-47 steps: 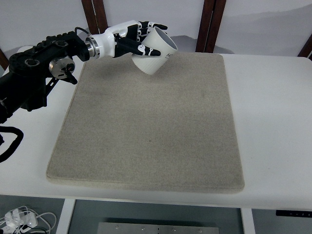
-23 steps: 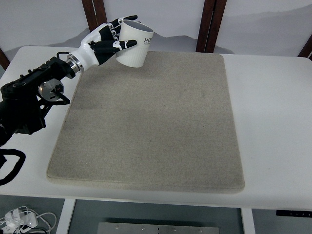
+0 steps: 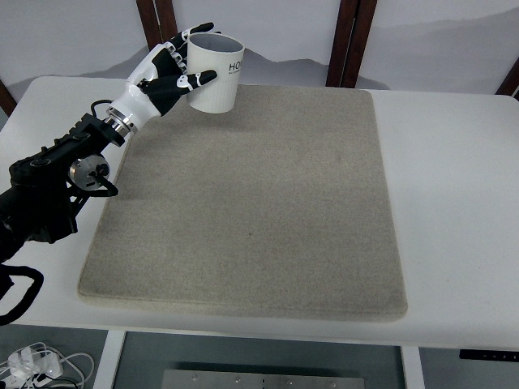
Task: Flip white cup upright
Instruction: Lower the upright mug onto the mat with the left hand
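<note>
A white cup with dark print on its side is held upright, mouth up, at the far left part of the grey mat. I cannot tell if its base touches the mat. My left hand is on the cup's left side with the fingers curled around its wall. The left arm reaches in from the left edge across the white table. The right arm does not show.
The white table carries the mat. Dark wooden posts stand behind the table's far edge. White cables lie on the floor at the lower left.
My left hand has turned the cup from tilted to upright and shifted it left toward the mat's far left corner. The arm has swung leftward.
</note>
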Controlling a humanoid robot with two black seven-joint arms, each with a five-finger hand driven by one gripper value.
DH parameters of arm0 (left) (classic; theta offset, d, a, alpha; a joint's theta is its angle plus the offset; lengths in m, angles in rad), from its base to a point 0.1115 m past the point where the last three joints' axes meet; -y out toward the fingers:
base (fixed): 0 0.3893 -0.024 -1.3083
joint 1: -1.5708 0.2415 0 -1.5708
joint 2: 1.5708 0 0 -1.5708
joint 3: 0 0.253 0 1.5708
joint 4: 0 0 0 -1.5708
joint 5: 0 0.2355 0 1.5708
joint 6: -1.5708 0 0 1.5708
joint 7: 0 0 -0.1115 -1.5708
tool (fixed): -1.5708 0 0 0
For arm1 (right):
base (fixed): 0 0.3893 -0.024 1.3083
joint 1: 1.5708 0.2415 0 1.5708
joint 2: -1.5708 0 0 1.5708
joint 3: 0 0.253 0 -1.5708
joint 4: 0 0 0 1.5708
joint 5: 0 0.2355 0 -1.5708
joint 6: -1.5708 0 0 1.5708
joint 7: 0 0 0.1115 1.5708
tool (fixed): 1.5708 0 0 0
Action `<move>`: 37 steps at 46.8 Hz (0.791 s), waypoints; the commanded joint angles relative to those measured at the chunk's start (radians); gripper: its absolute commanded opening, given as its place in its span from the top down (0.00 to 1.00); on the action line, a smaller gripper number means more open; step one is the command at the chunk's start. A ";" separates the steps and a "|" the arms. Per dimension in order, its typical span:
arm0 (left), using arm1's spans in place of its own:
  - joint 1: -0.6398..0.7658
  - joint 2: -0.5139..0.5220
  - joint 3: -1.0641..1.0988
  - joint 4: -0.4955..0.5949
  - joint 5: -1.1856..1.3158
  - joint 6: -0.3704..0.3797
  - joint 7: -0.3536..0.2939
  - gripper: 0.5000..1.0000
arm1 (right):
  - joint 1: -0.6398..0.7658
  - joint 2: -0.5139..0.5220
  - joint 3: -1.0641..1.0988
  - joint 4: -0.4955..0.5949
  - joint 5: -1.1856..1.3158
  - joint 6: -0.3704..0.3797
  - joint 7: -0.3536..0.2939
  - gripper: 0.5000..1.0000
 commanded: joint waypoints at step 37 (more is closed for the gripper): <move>0.056 -0.025 0.047 0.087 0.154 0.000 0.000 0.63 | 0.000 0.000 0.001 0.001 0.000 0.000 0.000 0.10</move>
